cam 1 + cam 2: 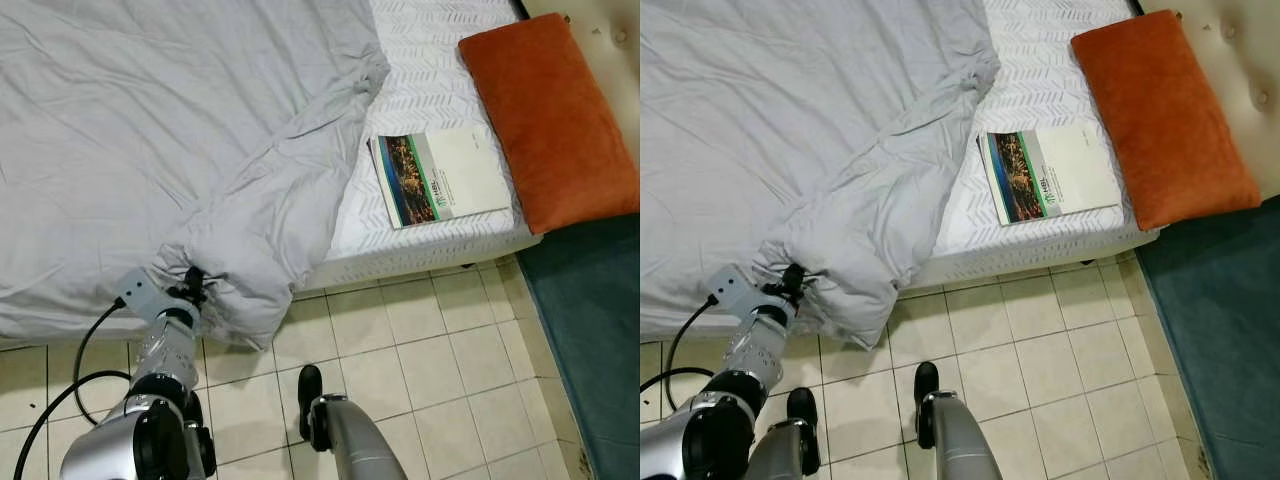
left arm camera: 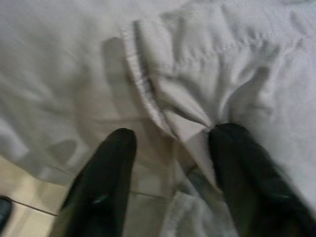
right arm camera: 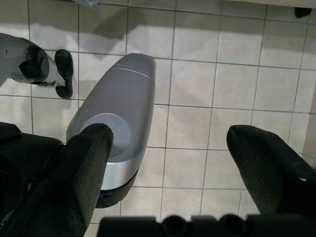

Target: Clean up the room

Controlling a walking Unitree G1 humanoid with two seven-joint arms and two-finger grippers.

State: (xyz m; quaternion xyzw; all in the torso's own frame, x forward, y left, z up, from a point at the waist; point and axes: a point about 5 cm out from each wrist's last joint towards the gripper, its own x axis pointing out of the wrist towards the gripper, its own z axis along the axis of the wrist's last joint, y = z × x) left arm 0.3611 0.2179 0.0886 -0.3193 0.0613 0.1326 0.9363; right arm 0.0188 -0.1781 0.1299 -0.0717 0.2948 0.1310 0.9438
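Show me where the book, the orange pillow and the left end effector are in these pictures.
book (image 1: 445, 177): left eye view, on its pale cover.
orange pillow (image 1: 550, 115): left eye view, on its middle.
left end effector (image 2: 170, 163): left wrist view, midway between its fingertips, at the grey blanket's hem.

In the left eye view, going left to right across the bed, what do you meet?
Left gripper at the hanging corner of the grey duvet → book on the bare white mattress → orange pillow.

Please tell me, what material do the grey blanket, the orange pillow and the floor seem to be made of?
Grey blanket: soft matte woven fabric, probably cotton; it wrinkles and shows a stitched hem. Orange pillow: velvety-looking fabric, with faint sheen. Floor: glazed cream tiles, likely ceramic, with grout lines.
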